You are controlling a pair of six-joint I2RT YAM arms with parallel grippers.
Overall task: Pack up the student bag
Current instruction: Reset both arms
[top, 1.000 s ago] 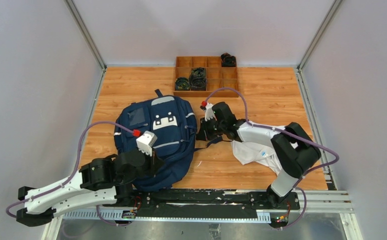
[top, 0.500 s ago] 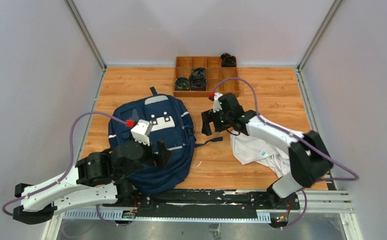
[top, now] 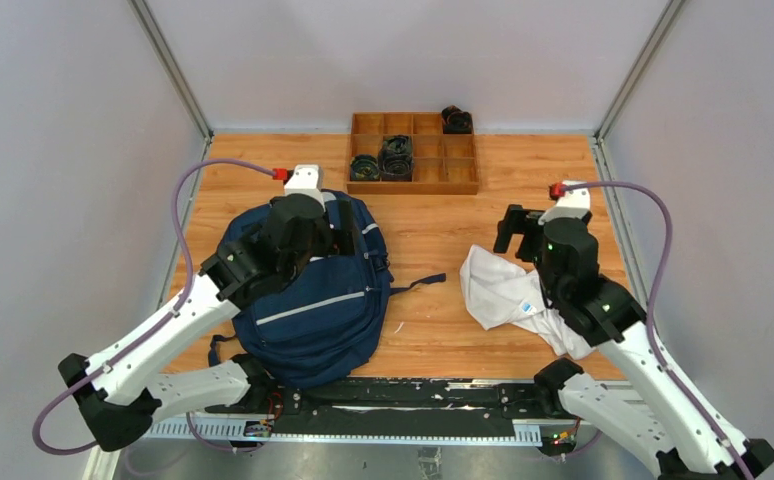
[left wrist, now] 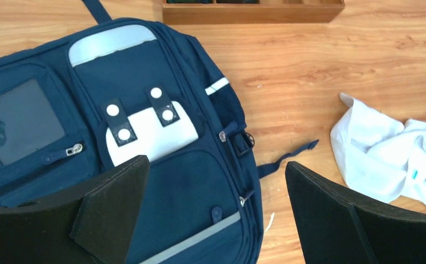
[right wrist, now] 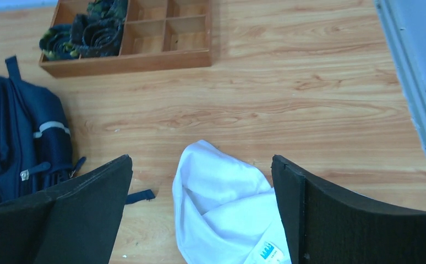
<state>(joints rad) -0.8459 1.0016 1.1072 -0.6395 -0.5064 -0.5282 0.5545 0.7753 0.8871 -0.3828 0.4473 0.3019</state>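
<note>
Left gripper (left wrist: 216,169) wide open, empty, above the student bag (top: 308,300); right gripper (right wrist: 201,162) likewise spread, holding nothing, near the white garment (top: 508,295).
Bag lies flat, front up, on left half of table (top: 443,215); visible zips look shut. Garment sits crumpled on the wood just right of it, outside. Judgement: packing looks barely started; opening the bag and loading the garment remain, as I read it.

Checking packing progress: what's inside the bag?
Cannot tell: the bag lies front up, its inside covered by its own fabric. The white garment lies outside it, on the table.
</note>
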